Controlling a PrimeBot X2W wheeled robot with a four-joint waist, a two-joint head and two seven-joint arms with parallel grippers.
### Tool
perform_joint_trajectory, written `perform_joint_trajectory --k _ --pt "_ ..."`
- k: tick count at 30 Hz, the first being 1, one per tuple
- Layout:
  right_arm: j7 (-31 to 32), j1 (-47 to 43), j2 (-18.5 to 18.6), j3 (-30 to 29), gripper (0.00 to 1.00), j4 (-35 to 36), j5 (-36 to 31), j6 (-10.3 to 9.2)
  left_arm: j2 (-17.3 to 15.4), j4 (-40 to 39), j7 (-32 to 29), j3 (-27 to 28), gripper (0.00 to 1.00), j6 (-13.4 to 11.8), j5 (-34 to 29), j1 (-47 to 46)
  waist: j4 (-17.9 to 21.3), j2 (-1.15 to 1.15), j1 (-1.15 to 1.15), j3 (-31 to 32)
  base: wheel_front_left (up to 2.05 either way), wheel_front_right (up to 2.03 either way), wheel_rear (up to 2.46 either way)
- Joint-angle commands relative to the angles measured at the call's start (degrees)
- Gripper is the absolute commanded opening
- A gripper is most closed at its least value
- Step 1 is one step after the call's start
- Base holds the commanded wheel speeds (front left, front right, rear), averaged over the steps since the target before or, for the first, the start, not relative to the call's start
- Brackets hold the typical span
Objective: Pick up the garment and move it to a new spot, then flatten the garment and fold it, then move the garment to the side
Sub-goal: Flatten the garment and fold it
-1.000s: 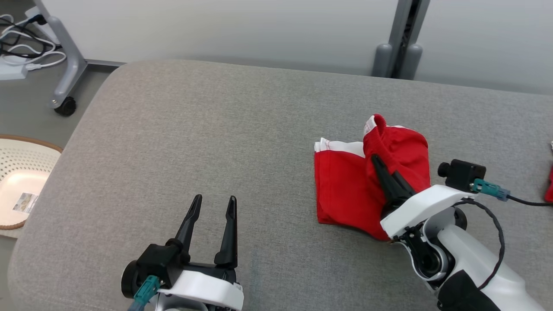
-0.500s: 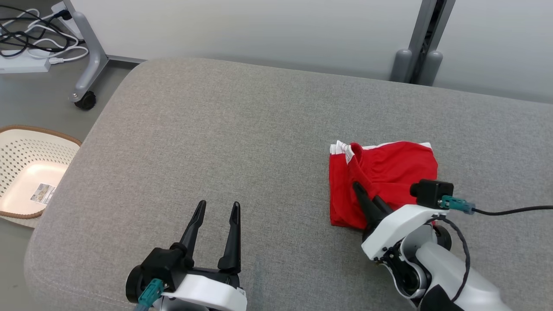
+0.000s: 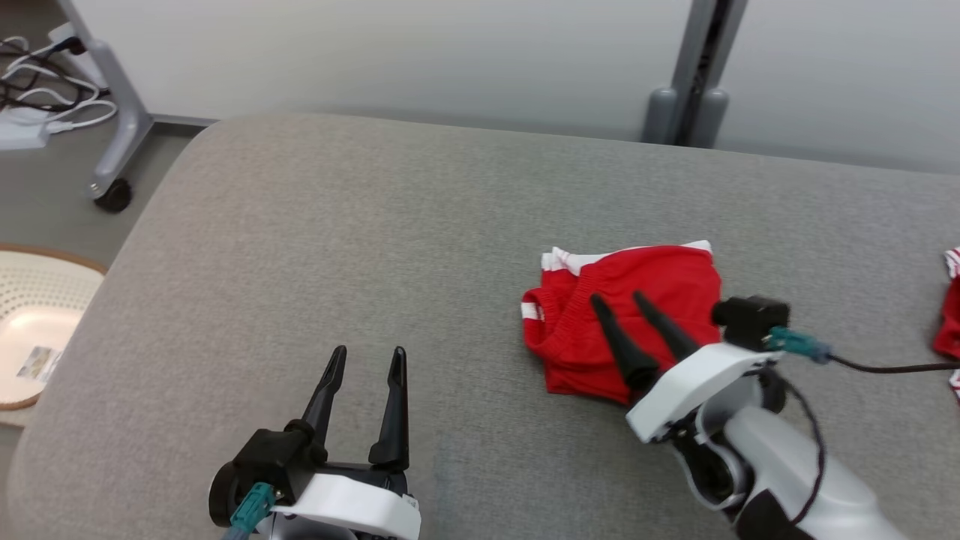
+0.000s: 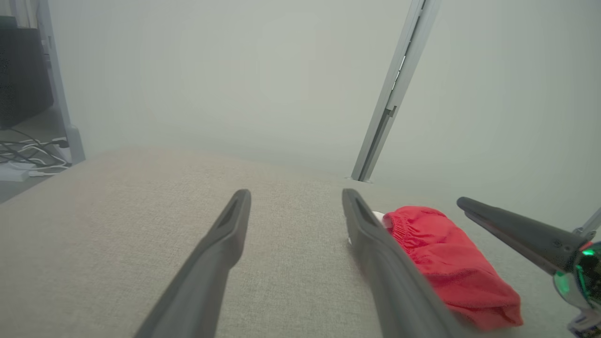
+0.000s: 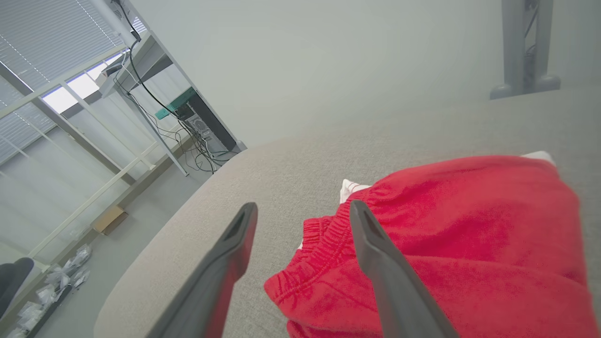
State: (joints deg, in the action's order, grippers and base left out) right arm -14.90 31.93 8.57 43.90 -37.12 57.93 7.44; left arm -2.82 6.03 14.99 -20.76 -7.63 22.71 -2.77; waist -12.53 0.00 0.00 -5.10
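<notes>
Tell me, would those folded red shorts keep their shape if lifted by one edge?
Probably not: the red shorts lie in soft rumpled layers, so they'd likely droop and unfold. They look light, being thin knit cloth. Pushed, they'd probably bunch rather than slide, since the grey cushion is coarse woven fabric.

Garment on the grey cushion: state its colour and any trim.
The garment is red, with white trim along its edges; the head view shows it best.

Right gripper point(image 3: 618, 298) has released the garment point(image 3: 679, 281).
</notes>
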Motion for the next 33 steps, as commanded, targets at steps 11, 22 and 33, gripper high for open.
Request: perform_joint_trajectory --k 11,22,33 --pt "-0.33 -7.01 1.20 -18.65 1.00 6.45 -15.43 0.10 -0.20 0.97 0.23 1.93 1.00 0.22 -0.74 -1.23 8.85 0.00 0.00 1.57 0.00 0.00 0.00" --pt "-0.34 -14.53 0.35 -27.93 1.00 10.55 -26.44 0.09 -0.22 3.15 0.23 4.73 1.00 0.82 2.12 0.28 13.00 0.00 0.00 4.65 0.00 0.00 0.00" --pt "-0.35 -24.19 0.91 -29.75 1.00 19.43 -30.24 0.09 -0.20 5.38 0.23 7.51 1.00 2.08 6.28 3.22 14.04 0.00 0.00 7.52 0.00 0.00 0.00"
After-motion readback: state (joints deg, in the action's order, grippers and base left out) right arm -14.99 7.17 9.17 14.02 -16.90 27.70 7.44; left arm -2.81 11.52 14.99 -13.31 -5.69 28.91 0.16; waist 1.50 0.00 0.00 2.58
